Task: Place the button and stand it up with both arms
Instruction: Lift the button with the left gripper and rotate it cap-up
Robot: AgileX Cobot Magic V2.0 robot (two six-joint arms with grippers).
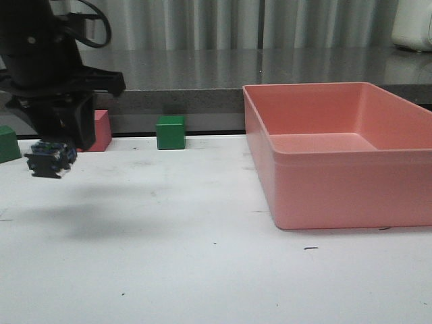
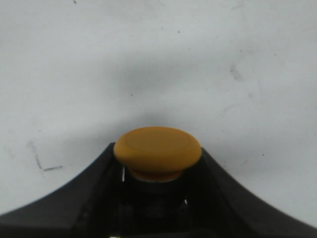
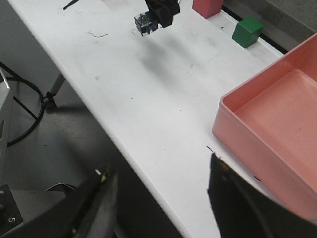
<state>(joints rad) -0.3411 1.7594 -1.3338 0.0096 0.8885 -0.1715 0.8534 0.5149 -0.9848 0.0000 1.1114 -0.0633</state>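
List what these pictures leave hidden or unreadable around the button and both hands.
- Button base: left wrist view, hidden between the left hand's fingers; only the yellow cap shows.
- Yellow cap: front view, not visible; only the blocky base shows.
- Right hand: front view, out of frame; right wrist view blurs its fingers.
- Leftmost green cube: front view, cut by the edge.

The button [image 1: 50, 159] hangs in the air above the left side of the white desk [image 1: 202, 270], clear of its surface. Its round yellow cap [image 2: 157, 148] sits on a black collar; the blocky black base shows blue and green bits.
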